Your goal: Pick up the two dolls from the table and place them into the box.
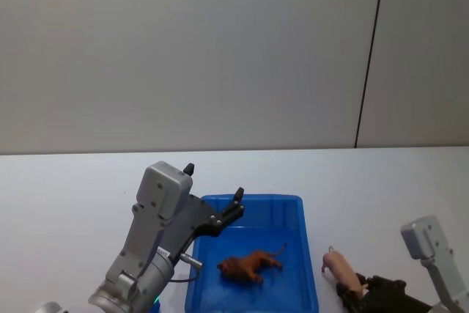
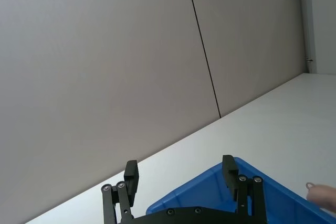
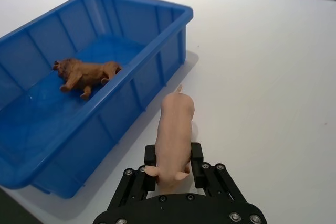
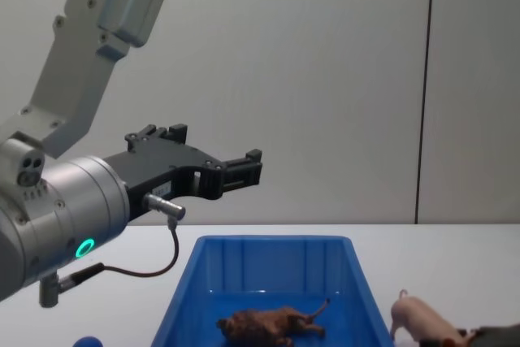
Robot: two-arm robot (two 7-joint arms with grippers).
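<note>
The brown lion doll (image 1: 249, 264) (image 3: 86, 73) (image 4: 272, 324) lies on its side inside the blue box (image 1: 253, 199) (image 3: 131, 98) (image 4: 268, 241). Just right of the box, outside it, is the pink pig doll (image 1: 338, 265) (image 3: 176, 124) (image 4: 418, 314), low over the white table (image 1: 73, 188). My right gripper (image 1: 352, 291) (image 3: 174, 153) is shut on the pig's head end. I cannot tell whether the pig touches the table. My left gripper (image 1: 213, 182) (image 2: 179, 163) (image 4: 215, 148) hangs open and empty above the box's far left corner.
A small blue ball (image 4: 88, 341) sits on the table to the left of the box, below the left arm. A grey wall rises behind the table's far edge. Bare tabletop stretches to the right of the pig and beyond the box.
</note>
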